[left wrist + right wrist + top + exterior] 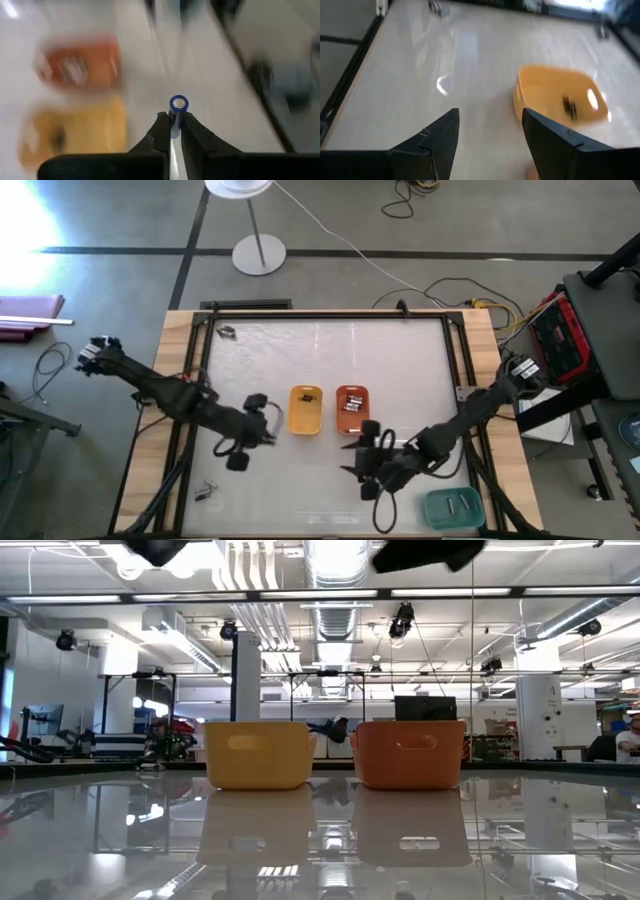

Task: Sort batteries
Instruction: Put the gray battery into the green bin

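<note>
My left gripper (pixel 172 131) is shut on a small battery (pixel 178 107) with a blue-ringed end. In the high view this gripper (pixel 270 432) hovers just left of the yellow tray (pixel 306 409). Beside that tray stands an orange tray (pixel 351 408); the yellow tray holds a few dark batteries, the orange one a few silvery ones. My right gripper (pixel 352 454) stands open near the orange tray's near side, and nothing lies between its fingers (pixel 440 137). Loose batteries lie at the far left (pixel 228 332) and the near left (pixel 205 492). The teal tray (pixel 452 507) holds two silvery ones. My left gripper pinches the battery between its two fingertips (pixel 161 131). The battery lies along the fingers, and its blue-ringed end (pixel 178 103) sticks out past them. Only the fingers touch it.
The trays stand on a glossy white board inside a black frame (pixel 205 370). In the low view, the yellow tray (pixel 258 753) and the orange tray (pixel 408 753) stand side by side. A lamp foot (pixel 259 254) and cables lie on the floor beyond the far edge.
</note>
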